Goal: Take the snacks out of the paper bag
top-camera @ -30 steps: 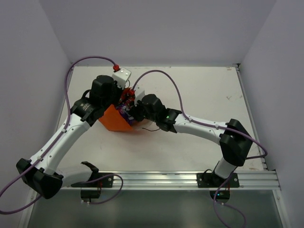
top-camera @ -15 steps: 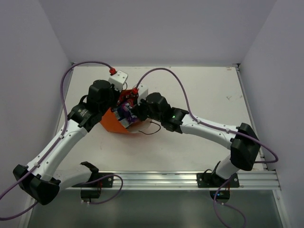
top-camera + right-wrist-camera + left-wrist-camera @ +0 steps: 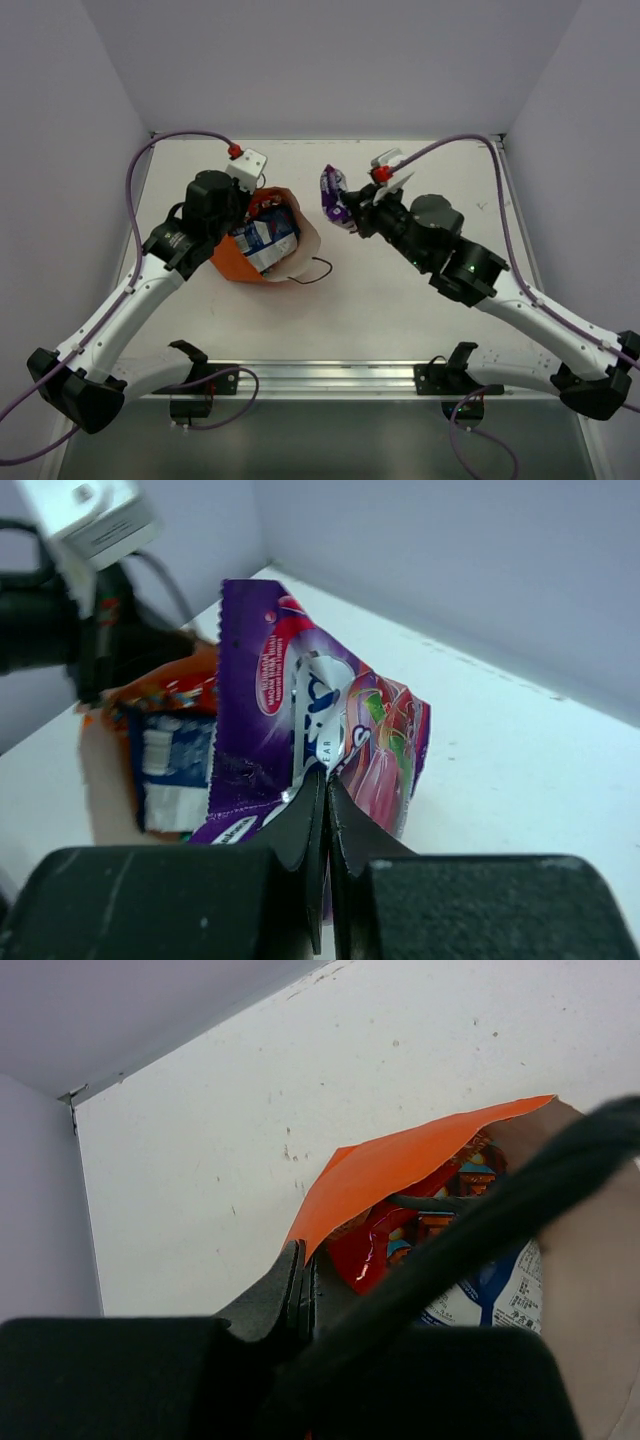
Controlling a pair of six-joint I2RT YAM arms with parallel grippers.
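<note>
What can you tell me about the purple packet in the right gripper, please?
The purple packet is glossy, crinkled foil with pink-red fruit print and white lettering. It stands upright, its lower edge pinched in the shut right gripper, nothing else touching it, outside and right of the orange paper bag.

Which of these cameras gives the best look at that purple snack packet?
The right wrist view: the purple packet fills it, clamped in the right gripper. The top view shows it small, apart from the paper bag. The left wrist view misses it.
</note>
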